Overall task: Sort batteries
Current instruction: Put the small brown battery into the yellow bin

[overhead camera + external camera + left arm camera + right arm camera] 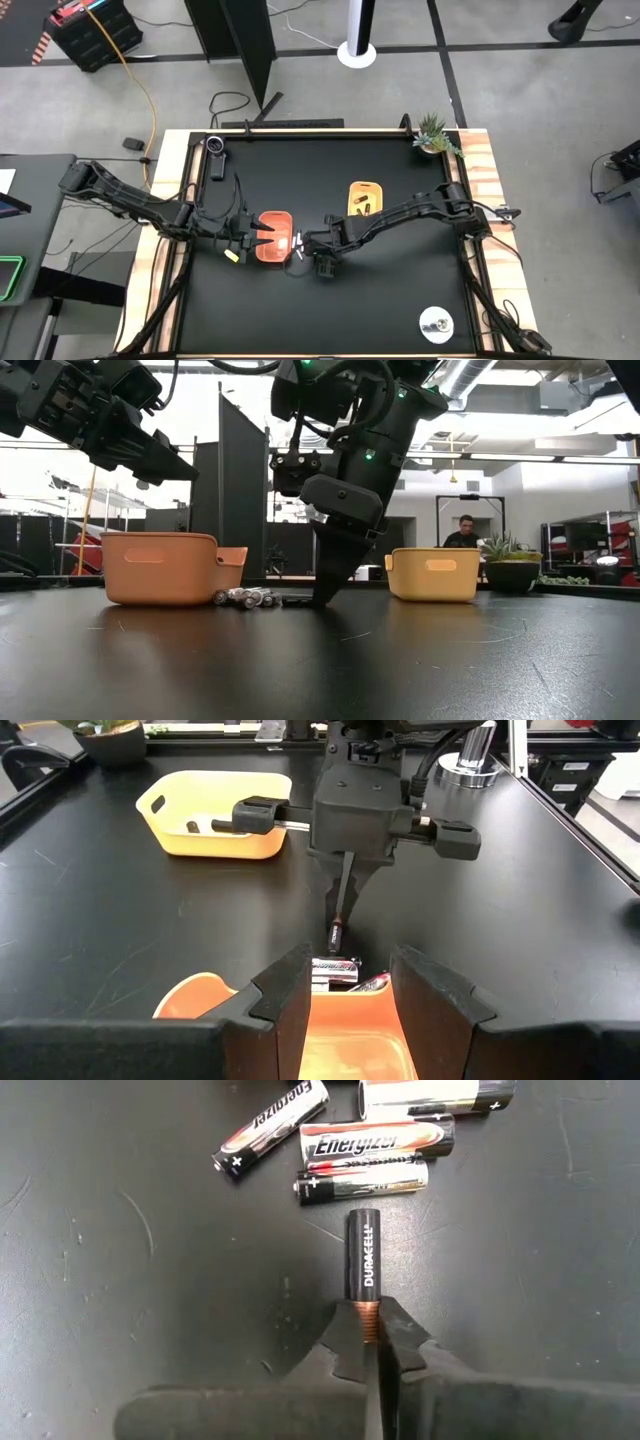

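Batteries: our right pincer (378, 1342) grips a black, copper-ended Duracell cell (364, 1270) by its tip, so we should lift slowly; our left pincer (348, 992) gapes wide.

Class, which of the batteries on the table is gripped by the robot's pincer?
The black Duracell battery, its copper end pinched in the right pincer; the silver Energizer batteries lie loose beyond it.

A robotics lab or workshop: a black-topped table (400, 300) on a grey floor taped with black lines, a dark partition panel (235, 45) and orange cable (143, 90) beyond its far edge, a person (463, 533) among equipment racks behind
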